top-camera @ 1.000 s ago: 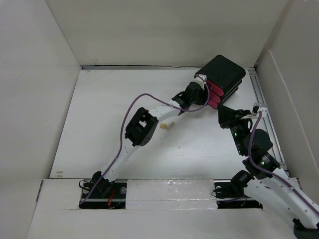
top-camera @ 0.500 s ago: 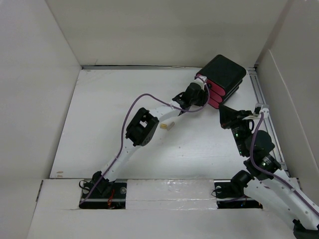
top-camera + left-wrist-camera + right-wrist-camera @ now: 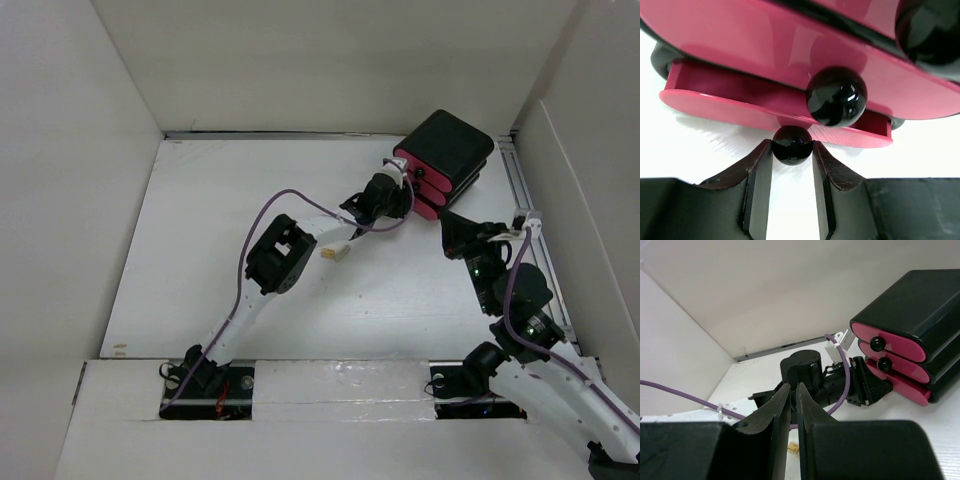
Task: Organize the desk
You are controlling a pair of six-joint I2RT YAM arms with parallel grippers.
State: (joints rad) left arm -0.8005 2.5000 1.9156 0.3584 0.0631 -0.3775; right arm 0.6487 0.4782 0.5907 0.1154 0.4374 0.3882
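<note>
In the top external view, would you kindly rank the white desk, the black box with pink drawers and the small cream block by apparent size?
1. flat matte white desk
2. black box with pink drawers
3. small cream block

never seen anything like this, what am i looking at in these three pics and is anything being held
These are two white robot arms bolted at the near edge of a flat white desk. The wide picture looks down from above: the left arm stretches to a black box with three pink drawers, and the right arm is bent beside it. A small beige piece lies loose on the desk. The other two pictures come from cameras on the wrists. In the left one, the left gripper pinches the black round knob of the bottom pink drawer, which sits slightly pulled out. In the right one, the right gripper is shut on nothing.
</note>
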